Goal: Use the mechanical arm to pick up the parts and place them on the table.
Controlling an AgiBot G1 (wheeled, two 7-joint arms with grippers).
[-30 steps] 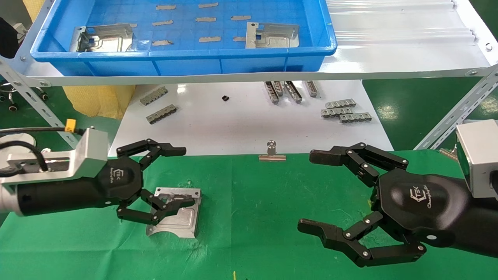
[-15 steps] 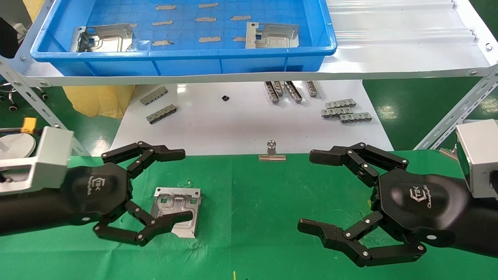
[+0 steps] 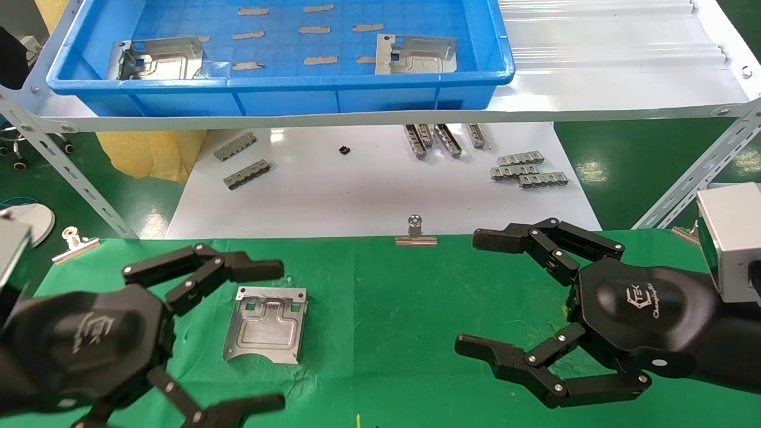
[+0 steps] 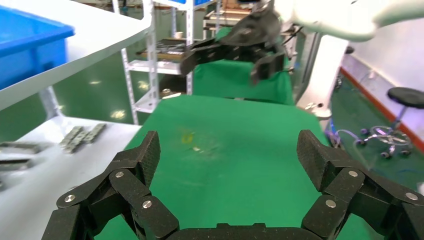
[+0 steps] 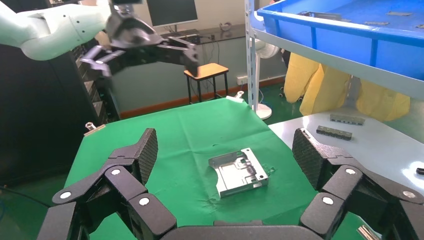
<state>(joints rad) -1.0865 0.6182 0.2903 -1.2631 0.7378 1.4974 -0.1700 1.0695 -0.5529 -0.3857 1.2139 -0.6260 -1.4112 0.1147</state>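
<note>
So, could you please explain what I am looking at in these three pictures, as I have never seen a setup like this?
This is a two-armed robot. The large picture comes from a camera on its head, looking down at the work; the other two come from cameras on its wrists, each peering out between that arm's own black fingers.

The left gripper and the right gripper are both open and hold nothing. They hover over the table, covered in green cloth fastened by a binder clip.

One part, a thin silver metal plate, lies flat on the cloth beside the left gripper, touched by nothing. Two more plates lie in the blue tray on the shelf above. Small grey ribbed bars lie on the white tabletop behind.
</note>
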